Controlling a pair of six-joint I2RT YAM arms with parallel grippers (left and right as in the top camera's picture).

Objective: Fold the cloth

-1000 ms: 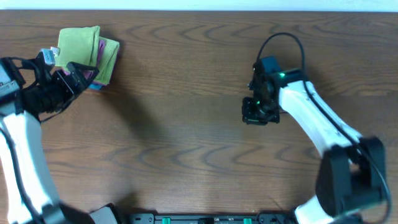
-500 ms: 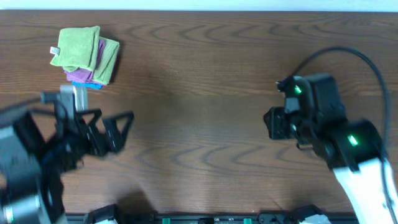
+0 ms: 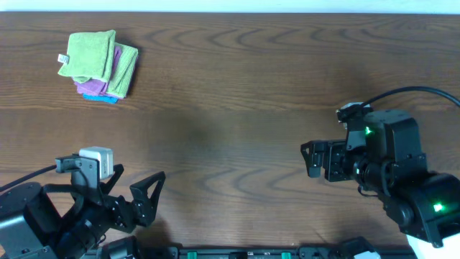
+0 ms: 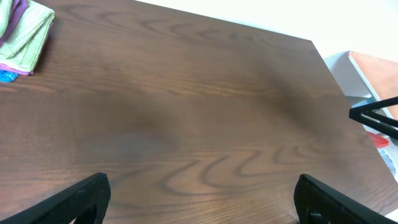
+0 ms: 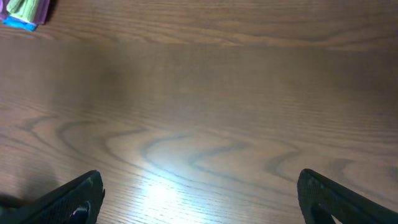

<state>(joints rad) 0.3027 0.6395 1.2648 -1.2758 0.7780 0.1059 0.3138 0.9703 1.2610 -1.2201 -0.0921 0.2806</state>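
Lying folded atop a pile of other cloths (image 3: 99, 88), far from both claws, the cloth (image 3: 88, 54) looks finished; the left claw (image 3: 134, 190) and right claw (image 3: 308, 160) hang released and empty over the desk (image 3: 230, 86).

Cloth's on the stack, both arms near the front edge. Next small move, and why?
Probably none beyond parking the arms: the lime-green cloth lies folded atop the cloth stack, and the left gripper and right gripper are open, empty and well away from it.
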